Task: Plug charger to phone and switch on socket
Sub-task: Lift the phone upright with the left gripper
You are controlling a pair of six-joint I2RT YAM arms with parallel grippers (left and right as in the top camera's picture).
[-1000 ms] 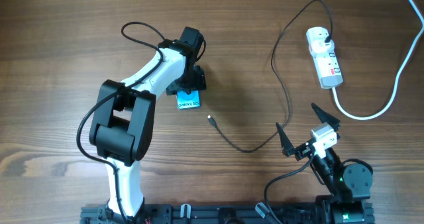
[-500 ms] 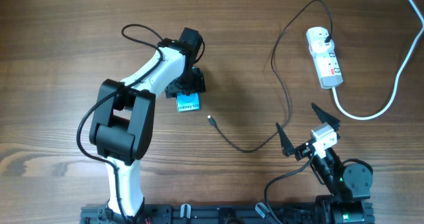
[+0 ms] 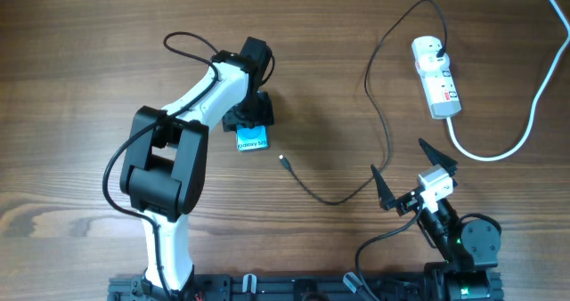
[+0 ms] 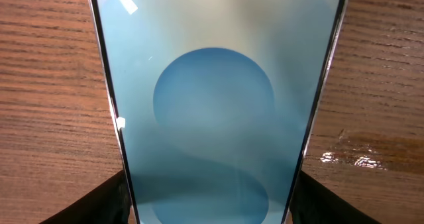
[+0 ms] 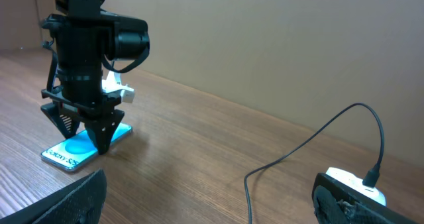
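Phone is lying clamped by its long edges in the left gripper, charger tip just beside; right gripper gaping.

My left arm reaches forward from its base, elbow bent, forearm angling forward and to my right, wrist turned straight down. My left gripper points vertically downward. Its fingers stand either side of the phone, pressed against its two long edges. My right arm sits folded close over its base. My right gripper is held well above the table and roughly level, jaws spread wide, fingers well apart.
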